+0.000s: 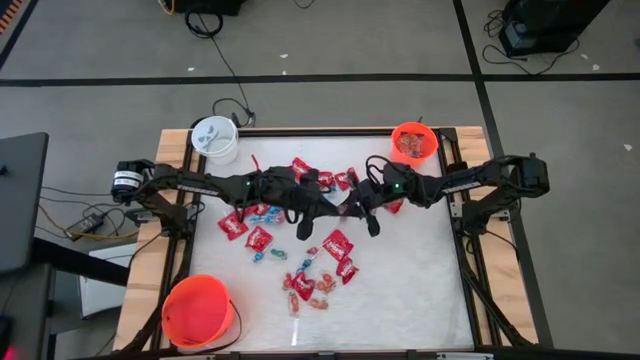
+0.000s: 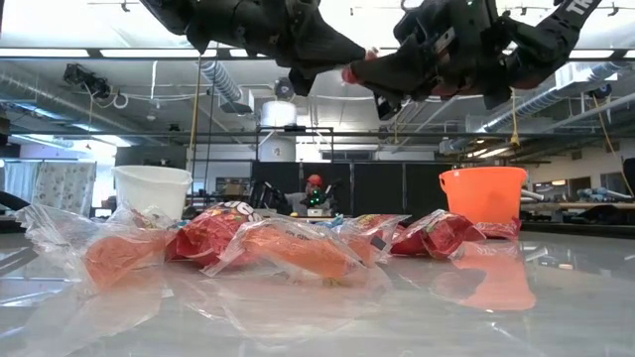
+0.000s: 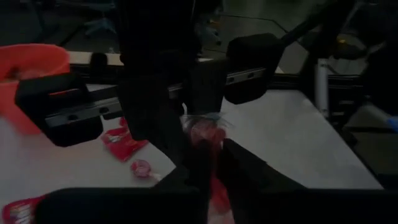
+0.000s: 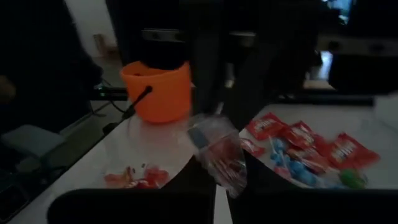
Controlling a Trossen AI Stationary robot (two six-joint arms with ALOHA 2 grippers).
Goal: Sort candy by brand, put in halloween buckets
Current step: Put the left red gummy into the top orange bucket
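Item: my left gripper [image 3: 208, 163], raised above the table's middle, fingers narrowed on a clear-wrapped red sweet [image 3: 205, 134].
Item: my right gripper [image 4: 214, 180], meeting it there, fingers pinched on the same crinkly clear wrapper [image 4: 217, 152].
Item: loose red square packets [image 1: 258, 238] and blue-wrapped pieces [image 1: 262, 213], scattered on the glossy white tabletop [image 1: 420, 270] beneath.
Item: white round pail [image 1: 215, 139], small orange pail [image 1: 413, 143], both at the far edge; larger orange pail [image 1: 198, 311], near left corner.

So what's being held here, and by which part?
One clear-wrapped red candy, held above the table by both: right hand at one wrapper end, left hand at the other.
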